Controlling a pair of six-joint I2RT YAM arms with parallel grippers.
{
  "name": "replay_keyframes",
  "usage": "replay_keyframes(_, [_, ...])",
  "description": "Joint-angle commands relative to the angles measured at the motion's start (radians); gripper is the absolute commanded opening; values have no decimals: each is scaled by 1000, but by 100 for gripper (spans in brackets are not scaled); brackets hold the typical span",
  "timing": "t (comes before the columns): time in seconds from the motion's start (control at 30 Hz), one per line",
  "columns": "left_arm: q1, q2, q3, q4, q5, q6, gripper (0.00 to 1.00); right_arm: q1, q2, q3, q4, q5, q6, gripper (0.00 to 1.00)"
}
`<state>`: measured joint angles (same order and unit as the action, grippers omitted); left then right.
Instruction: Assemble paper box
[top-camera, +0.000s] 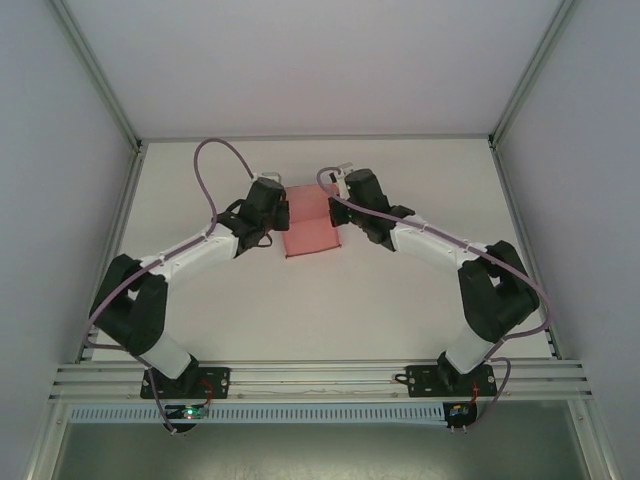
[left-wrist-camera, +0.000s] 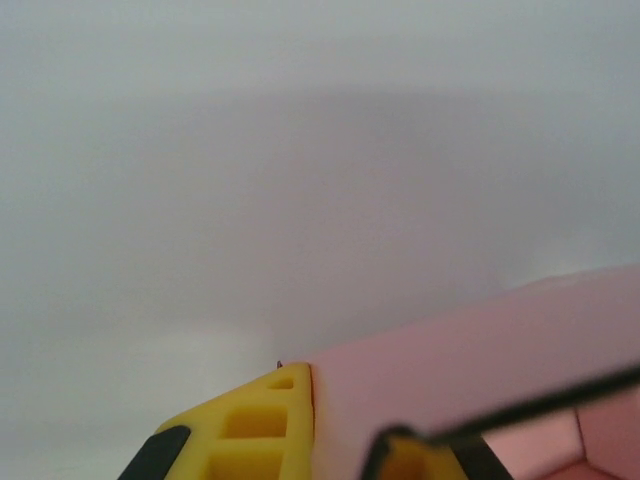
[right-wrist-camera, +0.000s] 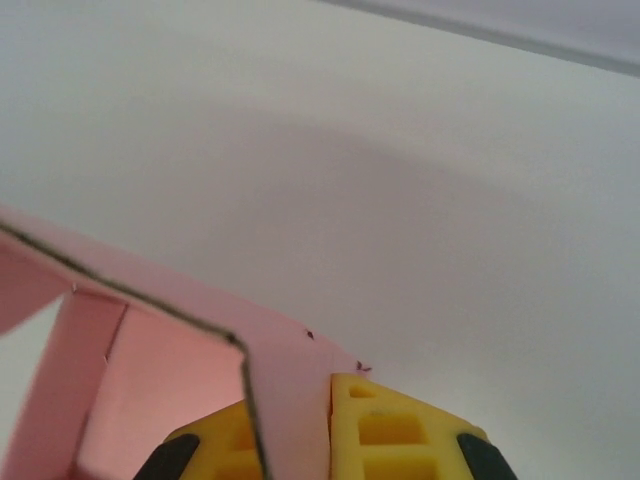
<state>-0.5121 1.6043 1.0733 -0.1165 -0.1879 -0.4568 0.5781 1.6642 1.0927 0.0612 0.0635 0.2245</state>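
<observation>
Thin pink paper box (top-camera: 312, 230) on smooth white worktop (top-camera: 330, 320); left end effector (left-wrist-camera: 345, 410) and right end effector (right-wrist-camera: 290, 400) each pinch its wall.

A white table (top-camera: 330, 300) sits inside a plain enclosure with pale grey walls (top-camera: 50, 150) left, right and far. Aluminium posts (top-camera: 100, 78) rise at the far corners. A grooved aluminium rail (top-camera: 320, 380) spans the near edge. The light is soft and even.
</observation>
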Motion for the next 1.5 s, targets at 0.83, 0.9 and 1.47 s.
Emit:
replay_keyframes(0.83, [-43,51,-75,329,72,-180,0,131,69,-246,371,45,179,3])
replay_keyframes(0.9, [-45,34,-140,359,78,-157,0,129,61,-280,386,66,177,3])
replay_keyframes(1.47, [-93,11,-481,630,173,-58,3,166,35,-492,581,87,75,2])
